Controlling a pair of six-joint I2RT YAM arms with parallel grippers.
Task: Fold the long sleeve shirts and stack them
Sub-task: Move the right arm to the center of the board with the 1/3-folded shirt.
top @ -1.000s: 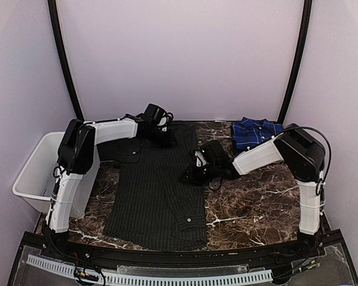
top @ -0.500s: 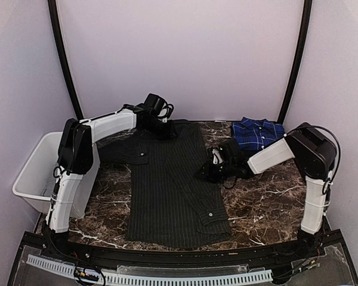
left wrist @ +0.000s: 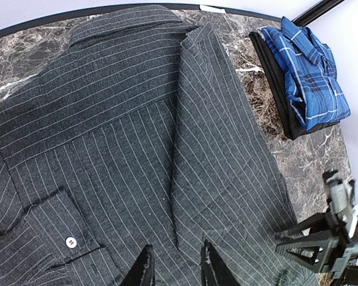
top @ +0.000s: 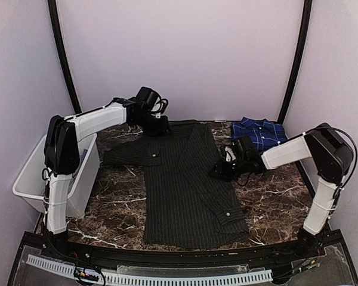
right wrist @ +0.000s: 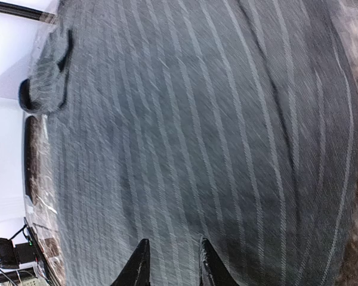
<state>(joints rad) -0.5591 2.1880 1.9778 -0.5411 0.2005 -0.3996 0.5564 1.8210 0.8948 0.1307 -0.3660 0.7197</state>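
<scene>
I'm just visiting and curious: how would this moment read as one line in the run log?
stage: spreading | black pinstriped shirt: flat on table | left pincer: at collar | right pincer: at shirt's right edge | plaid shirt: folded, back right

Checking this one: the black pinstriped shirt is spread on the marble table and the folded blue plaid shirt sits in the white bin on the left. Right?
Not quite. The blue plaid shirt lies on the table at the far right, not in the white bin; the top external view shows it. The black pinstriped shirt is spread as stated.

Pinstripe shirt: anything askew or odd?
Yes. The black pinstripe shirt lies slanted on the table, its hem toward the near right and one cuffed sleeve stuck out left. The folded plaid shirt looks tidy.
</scene>
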